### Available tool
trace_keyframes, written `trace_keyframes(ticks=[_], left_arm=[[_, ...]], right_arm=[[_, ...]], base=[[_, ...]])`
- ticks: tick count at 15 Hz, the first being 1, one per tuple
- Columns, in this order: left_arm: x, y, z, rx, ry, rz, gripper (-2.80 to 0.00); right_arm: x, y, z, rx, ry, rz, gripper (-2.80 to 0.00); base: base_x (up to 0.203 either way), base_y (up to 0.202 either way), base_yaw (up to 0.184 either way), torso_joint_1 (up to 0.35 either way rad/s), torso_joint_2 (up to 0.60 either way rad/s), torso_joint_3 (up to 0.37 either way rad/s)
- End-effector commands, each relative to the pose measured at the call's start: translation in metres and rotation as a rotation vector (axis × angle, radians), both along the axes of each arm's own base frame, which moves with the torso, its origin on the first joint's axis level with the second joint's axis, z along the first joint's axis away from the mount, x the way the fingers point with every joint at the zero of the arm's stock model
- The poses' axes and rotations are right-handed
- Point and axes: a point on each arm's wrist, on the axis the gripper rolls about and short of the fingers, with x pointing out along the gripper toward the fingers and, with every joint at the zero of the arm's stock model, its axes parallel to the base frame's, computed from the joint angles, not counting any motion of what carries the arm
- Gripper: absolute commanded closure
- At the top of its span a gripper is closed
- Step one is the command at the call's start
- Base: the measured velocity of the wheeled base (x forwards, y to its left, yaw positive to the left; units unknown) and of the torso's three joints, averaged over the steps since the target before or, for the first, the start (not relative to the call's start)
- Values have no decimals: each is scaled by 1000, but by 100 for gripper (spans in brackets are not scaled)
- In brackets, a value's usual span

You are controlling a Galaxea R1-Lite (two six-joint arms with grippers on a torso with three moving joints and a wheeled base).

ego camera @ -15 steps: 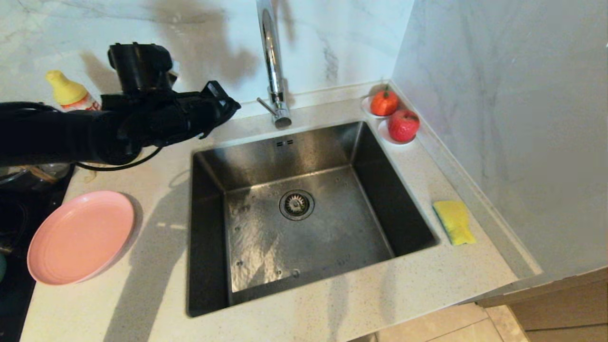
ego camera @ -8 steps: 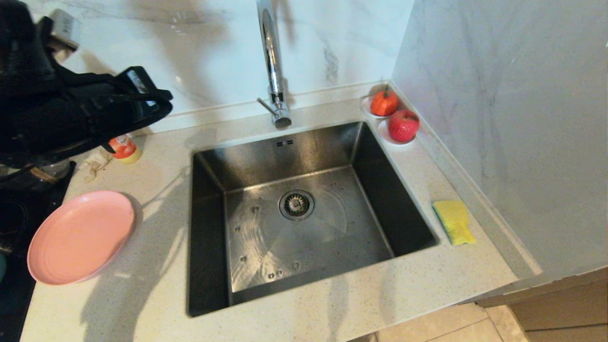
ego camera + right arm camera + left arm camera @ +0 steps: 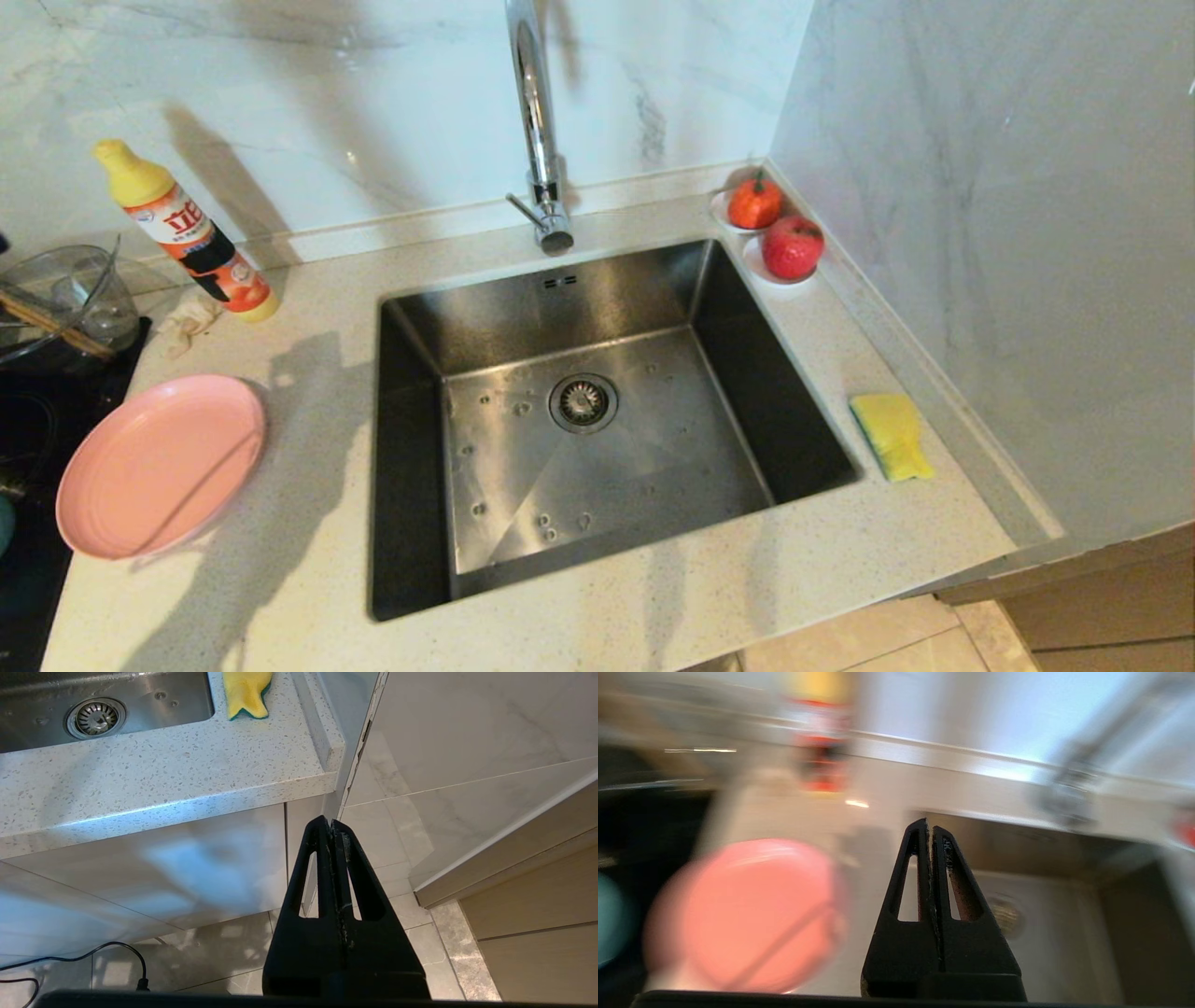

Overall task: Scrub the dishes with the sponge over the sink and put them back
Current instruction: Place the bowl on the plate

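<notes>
Detergent bottle [image 3: 187, 231] by backsplash, glass bowl [image 3: 58, 301] holding chopsticks, two red fruits [image 3: 775, 226] on saucers

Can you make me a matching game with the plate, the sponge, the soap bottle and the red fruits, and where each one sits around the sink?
Things:
1. pink plate
2. sponge
3. soap bottle
4. red fruits

Places:
A. back right corner, on small white saucers
B. counter left of the sink, near the front
C. counter right of the sink
D. back left, by the wall

Pairs: 1-B, 2-C, 3-D, 4-A
</notes>
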Motion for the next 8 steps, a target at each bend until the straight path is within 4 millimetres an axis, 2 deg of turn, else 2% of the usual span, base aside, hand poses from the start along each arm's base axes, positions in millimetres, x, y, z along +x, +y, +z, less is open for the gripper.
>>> trace_keyframes(ticks=[1,4,6,8], left_arm=[[-38,14,1,9,-42,122,0],[-37,28,-5,29,43,319,0],[-20,41,-11,26,127,443,0],[1,50,-7,25,173,504,0]], right_arm=[[0,0,0,0,1,0,0],[0,0,0,0,1,0,0],[0,0,0,0,1,0,0],[0,0,0,0,1,0,0]], base=[[0,0,0,0,0,0],[0,0,0,0,0,0],[0,0,0,0,0,0],[0,0,0,0,0,0]])
